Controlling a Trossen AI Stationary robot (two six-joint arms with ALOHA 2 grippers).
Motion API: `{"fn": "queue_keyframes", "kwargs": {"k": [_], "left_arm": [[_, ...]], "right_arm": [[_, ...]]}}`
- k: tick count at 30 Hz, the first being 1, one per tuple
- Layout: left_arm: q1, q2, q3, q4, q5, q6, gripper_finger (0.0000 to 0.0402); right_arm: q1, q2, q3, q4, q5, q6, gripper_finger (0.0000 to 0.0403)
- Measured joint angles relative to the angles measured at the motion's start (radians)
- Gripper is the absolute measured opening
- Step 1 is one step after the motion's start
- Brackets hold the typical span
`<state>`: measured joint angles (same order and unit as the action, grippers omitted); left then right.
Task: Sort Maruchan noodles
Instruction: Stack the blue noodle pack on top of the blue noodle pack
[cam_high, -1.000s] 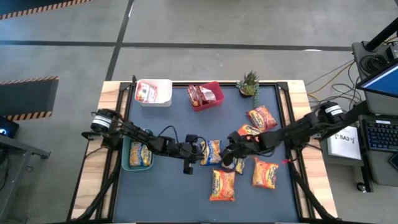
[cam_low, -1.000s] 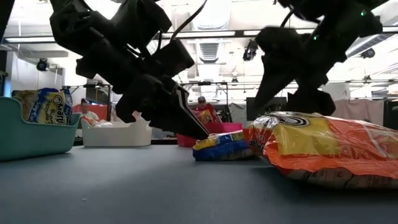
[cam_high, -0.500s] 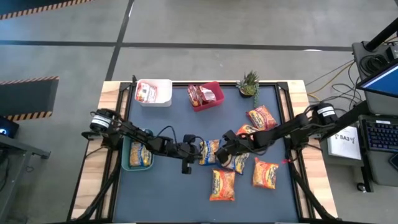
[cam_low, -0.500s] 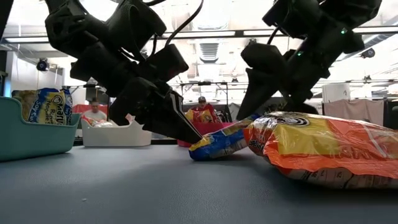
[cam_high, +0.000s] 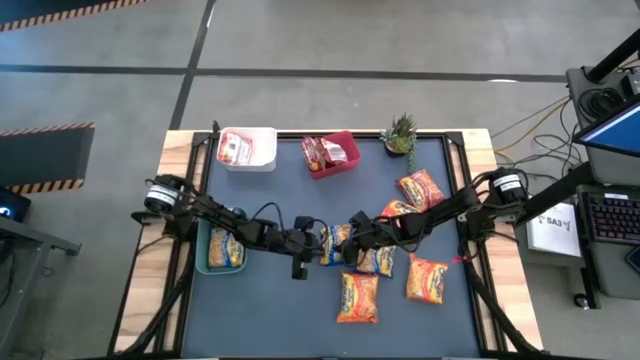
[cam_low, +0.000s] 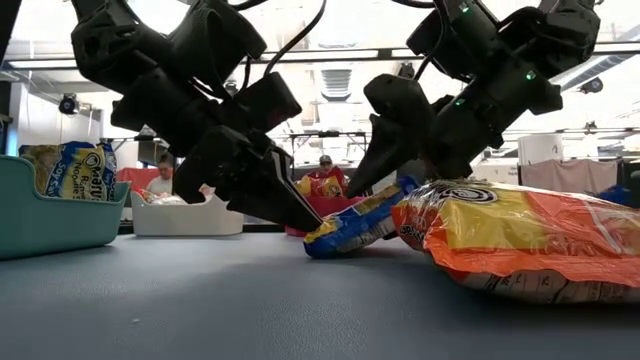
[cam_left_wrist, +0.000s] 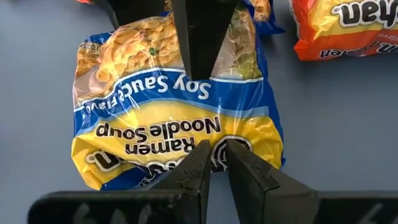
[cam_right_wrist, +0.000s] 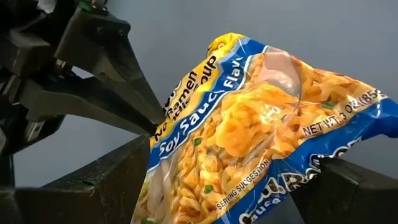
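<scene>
Sorting is partly done: we see one packet in the white plastic bin (cam_high: 247, 149), red ones in the red plastic bin (cam_high: 331, 154), and a yellow-blue one in the green plastic bin (cam_high: 221, 248). About six crinkly packets remain loose on the dark bench (cam_high: 270, 300). The left hand (cam_high: 318, 243), fingers narrow, pinches an edge of the yellow-blue soy-sauce ramen packet (cam_left_wrist: 177, 118) at mid-bench; the right hand (cam_high: 352, 243) straddles its other end, fingers wide. The orange packets (cam_high: 358, 297) lie just beside; the small potted green plant (cam_high: 400, 133) stands well apart.
</scene>
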<state>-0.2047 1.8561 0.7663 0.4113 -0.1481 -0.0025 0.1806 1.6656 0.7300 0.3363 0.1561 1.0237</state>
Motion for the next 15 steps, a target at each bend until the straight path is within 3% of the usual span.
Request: {"fn": "queue_keyframes", "kwargs": {"k": [6, 15], "left_arm": [[0.000, 0.001, -0.002, 0.007, 0.000, 0.000, 0.0038], [-0.001, -0.001, -0.003, 0.013, 0.005, 0.000, 0.0038]], "right_arm": [[-0.002, -0.001, -0.001, 0.002, -0.003, 0.004, 0.0309], [-0.006, -0.001, -0.001, 0.016, -0.003, 0.005, 0.0186]]}}
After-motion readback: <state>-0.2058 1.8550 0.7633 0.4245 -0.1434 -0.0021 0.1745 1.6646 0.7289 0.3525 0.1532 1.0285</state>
